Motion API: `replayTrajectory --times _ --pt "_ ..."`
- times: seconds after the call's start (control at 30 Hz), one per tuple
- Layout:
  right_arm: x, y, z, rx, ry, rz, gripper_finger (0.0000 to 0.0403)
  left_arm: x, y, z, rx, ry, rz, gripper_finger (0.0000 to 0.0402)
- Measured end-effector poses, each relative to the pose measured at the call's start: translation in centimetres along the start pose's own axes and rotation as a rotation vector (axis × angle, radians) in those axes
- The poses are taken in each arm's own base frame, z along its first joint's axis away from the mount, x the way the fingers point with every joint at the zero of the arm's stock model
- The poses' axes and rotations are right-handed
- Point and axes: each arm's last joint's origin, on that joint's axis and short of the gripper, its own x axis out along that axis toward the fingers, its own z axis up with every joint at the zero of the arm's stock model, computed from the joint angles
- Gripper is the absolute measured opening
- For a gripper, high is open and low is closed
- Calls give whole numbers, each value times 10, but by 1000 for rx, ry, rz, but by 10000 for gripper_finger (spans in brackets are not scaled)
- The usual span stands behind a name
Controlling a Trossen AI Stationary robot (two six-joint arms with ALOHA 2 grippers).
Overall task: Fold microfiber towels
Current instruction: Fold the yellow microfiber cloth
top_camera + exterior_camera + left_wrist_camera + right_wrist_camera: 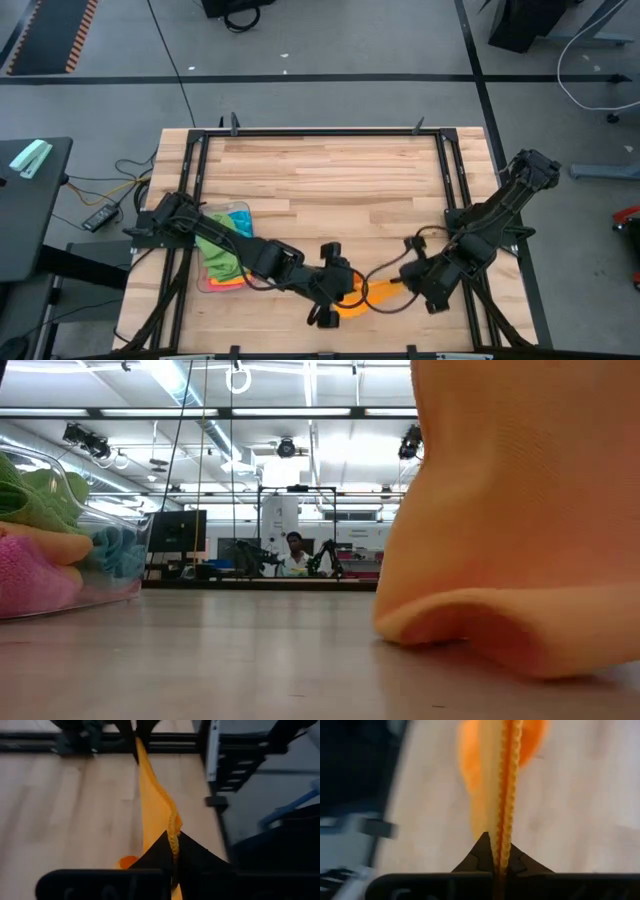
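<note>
Now the orange towel [372,296] stretches between left gripper [345,296] and right gripper [403,284] (both clamped on its edges).

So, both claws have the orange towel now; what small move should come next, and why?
Probably lift both claws a little and draw them apart. The left claw and the right claw are each shut on an edge of the orange towel, which hangs bunched between them with part resting on the table. Stretching it flat would likely prepare the fold.
</note>
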Motion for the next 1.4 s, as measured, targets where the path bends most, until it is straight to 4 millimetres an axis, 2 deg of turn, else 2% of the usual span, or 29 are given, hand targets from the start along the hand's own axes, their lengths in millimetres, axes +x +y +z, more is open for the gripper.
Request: replayTrajectory --times 0.1,0.2,0.4,0.53,0.63,0.73,0.87,0.93,1.03,1.13,1.27,1.4 --pt "-16 -17 5 -25 42 -157 3 4 15 2 68 10 80 15" --pt "-30 -38 11 -60 58 -336 6 8 38 6 144 15 228 8" --pt "-38 -89 27 -74 75 -620 8 12 91 21 357 23 560 22" --pt "-49 -118 35 -117 84 -894 8 -7 114 43 430 -39 700 8" --pt "-62 -126 41 -159 59 -1093 9 -24 121 56 473 -86 756 15" --pt "-69 -123 46 -164 25 -1093 9 -30 117 57 486 -88 741 24" --pt "-53 -115 43 -161 45 -843 9 -25 107 38 419 10 613 11" --pt "-35 -109 38 -162 45 -730 9 -17 100 25 306 64 521 8" --pt "0 -94 26 -220 50 -575 9 7 84 -3 157 152 434 14" --pt "28 -77 12 -278 40 -459 9 32 60 -31 97 207 359 22" --pt "43 -53 -7 -280 21 -387 10 57 28 -53 40 193 288 11" --pt "49 -32 -19 -233 -12 -296 10 68 5 -61 17 137 238 9"
